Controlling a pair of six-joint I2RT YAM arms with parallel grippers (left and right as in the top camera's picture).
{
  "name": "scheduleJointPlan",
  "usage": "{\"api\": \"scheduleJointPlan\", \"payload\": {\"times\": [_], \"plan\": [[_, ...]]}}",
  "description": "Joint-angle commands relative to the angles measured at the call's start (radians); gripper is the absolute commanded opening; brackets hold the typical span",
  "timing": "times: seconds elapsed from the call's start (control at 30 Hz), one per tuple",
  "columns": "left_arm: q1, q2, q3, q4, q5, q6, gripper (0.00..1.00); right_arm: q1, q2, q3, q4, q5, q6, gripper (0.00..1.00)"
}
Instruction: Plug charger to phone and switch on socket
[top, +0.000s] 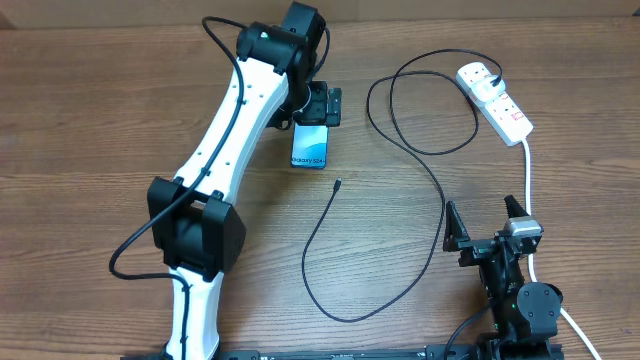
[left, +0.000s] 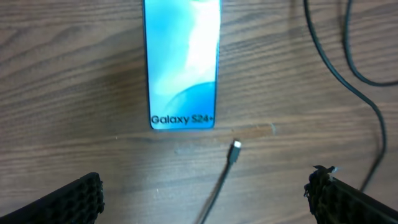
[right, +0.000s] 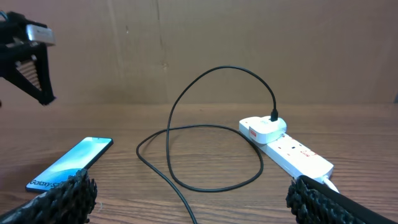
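A slim rectangular phone with a light blue screen and black "Galaxy S24+" lettering lies flat, face up, on the brown wooden table, toward the far edge and a little left of the middle. The left gripper hangs over the phone's far end, its black jaws spread wide and released, grasping nothing.

The long thin black charger cable sprawls across the middle of the table. Its small connector tip lies just short of the phone's near end, close but apart from it. From there the cable curves toward the near edge, climbs back and loops near the far edge. It ends in a white plug block seated on the far end of the white elongated plastic extension strip.

That strip, with its red switch marks, lies near the far right corner. Its thick white cord trails toward the near edge.

The right gripper sits by the near edge on the right, well apart from the strip, jaws likewise wide and unclenched.
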Motion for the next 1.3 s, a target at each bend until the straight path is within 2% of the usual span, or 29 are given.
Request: {"api": "scheduleJointPlan", "payload": {"times": [0.0,0.27,0.63,0.97,1.27], "plan": [[-0.006,0.045,0.023,0.027,-0.045,-0.021,1.00,0.000,-0.009,-0.011,0.006,0.002,0.007,1.00],[-0.016,0.143,0.023,0.064,-0.107,-0.021,1.00,0.000,-0.009,-0.011,0.006,0.002,0.007,1.00],[-0.015,0.255,0.023,0.114,-0.111,-0.021,1.00,0.000,-0.009,-0.011,0.006,0.002,0.007,1.00],[-0.012,0.284,0.018,0.199,-0.114,-0.021,1.00,0.000,-0.009,-0.011,0.006,0.002,0.007,1.00],[-0.013,0.284,-0.002,0.203,-0.133,-0.051,1.00,0.000,-0.009,-0.011,0.006,0.002,0.007,1.00]]}}
